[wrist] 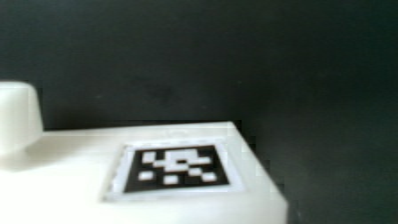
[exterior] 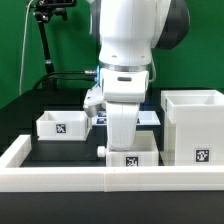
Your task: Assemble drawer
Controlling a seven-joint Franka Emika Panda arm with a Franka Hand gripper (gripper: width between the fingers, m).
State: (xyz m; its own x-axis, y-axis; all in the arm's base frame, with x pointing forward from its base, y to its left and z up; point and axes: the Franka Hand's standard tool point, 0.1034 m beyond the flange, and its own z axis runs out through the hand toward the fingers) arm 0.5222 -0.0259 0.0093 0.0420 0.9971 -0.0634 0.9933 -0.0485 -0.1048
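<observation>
Closest to the exterior view runs the long low white rim wall [exterior: 60,170], crossing the near edge of the dark table [exterior: 70,143] and turning back along the exterior view's left; just behind it, near the middle, sits one small open-topped tray [exterior: 140,159] of the drawer, its tag facing the camera; the white arm [exterior: 128,50] comes straight down over this tray's left part and hides some of its rim; the jaws are together down at that tray, though the arm blocks any view of whether they pinch its wall.

A second tray [exterior: 62,124] stands farther back on the exterior view's left, well apart from the first, also with one tag on its near face; the tall box-shaped shell [exterior: 195,125] stands upright on the exterior view's right, open at the top, with one tag low on its front; that makes two trays, one shell, and three tags in sight on them.

A thin pale strip, apparently the marker board [exterior: 150,119], peeps out between the arm and the shell; a black stand [exterior: 45,40] rises at the far left before a green backdrop [exterior: 20,60].

The wrist view shows a white surface [wrist: 71,150] bearing one blurred tag [wrist: 178,168], dark table beyond it; a rounded white shape [wrist: 15,120] at the picture's edge is too cropped to name.
</observation>
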